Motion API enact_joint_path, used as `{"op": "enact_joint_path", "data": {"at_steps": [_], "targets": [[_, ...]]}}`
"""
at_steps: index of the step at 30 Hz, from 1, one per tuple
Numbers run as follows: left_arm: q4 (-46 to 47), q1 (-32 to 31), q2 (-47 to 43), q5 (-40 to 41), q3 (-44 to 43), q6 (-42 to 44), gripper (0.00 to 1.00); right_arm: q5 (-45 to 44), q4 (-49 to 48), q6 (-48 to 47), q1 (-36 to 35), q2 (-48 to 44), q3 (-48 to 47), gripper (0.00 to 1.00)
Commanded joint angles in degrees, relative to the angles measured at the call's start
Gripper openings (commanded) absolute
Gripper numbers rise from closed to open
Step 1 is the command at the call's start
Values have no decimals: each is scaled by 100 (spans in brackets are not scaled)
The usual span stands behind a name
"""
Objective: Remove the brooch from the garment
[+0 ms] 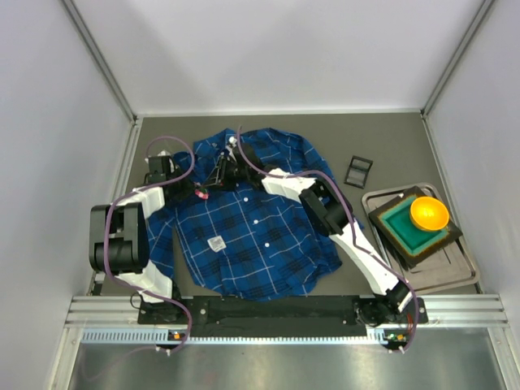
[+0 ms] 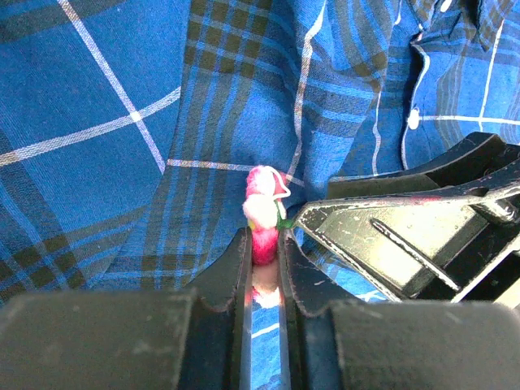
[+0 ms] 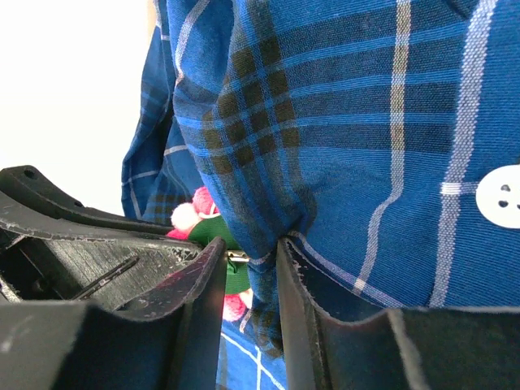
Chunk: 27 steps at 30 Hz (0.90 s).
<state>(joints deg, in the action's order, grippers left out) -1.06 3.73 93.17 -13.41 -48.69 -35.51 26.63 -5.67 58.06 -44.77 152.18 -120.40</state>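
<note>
Left arm (image 1: 122, 240) and right arm (image 1: 345, 236) converge forward; left end effector (image 2: 264, 258) clamped narrow; right end effector (image 3: 252, 272) pinching.

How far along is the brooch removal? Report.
Done: the left tool grips the brooch, and the right tool pinches a fold of the garment beside it. In hand: the two-tool hold for separating them. Left: the brooch appears not yet off the fabric; pull it free.

Plaid shirt (image 1: 260, 244) flat, L claw (image 1: 197, 193), R claw (image 1: 219, 174) close together on it, bowl (image 1: 429, 213) rt
</note>
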Motion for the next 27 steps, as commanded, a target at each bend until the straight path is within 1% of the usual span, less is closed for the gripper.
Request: {"op": "enact_joint_path", "data": {"at_steps": [1,7,8,10,11,12,14,18,22,27], "targets": [[168,-65,-36,-478,-246,-211,0,-360,312,-374,-172,146,-168,29],[132,-65,9,-478,-343,-264,0,-422,365,-401,-207,215,-159,22],[132,-74,9,-478,-352,-255,2,-413,356,-392,-207,233,-159,19],[167,-65,9,-478,-335,-281,7,-422,348,-383,-207,242,-159,18],[194,-56,0,-444,-326,-307,11,-413,339,-375,-207,259,-151,18],[211,-56,9,-426,-308,-351,18,-413,330,-366,-207,268,-151,18],[255,-56,17,-417,-308,-421,22,-439,269,-331,-207,268,-89,18],[369,-56,17,-417,-273,-536,34,-440,119,-252,-207,303,-28,18],[405,-39,-35,-320,-185,-615,42,-396,-30,-138,-207,356,7,16],[449,58,-97,-312,-80,-817,44,-352,-232,-23,-198,374,104,14]]}}
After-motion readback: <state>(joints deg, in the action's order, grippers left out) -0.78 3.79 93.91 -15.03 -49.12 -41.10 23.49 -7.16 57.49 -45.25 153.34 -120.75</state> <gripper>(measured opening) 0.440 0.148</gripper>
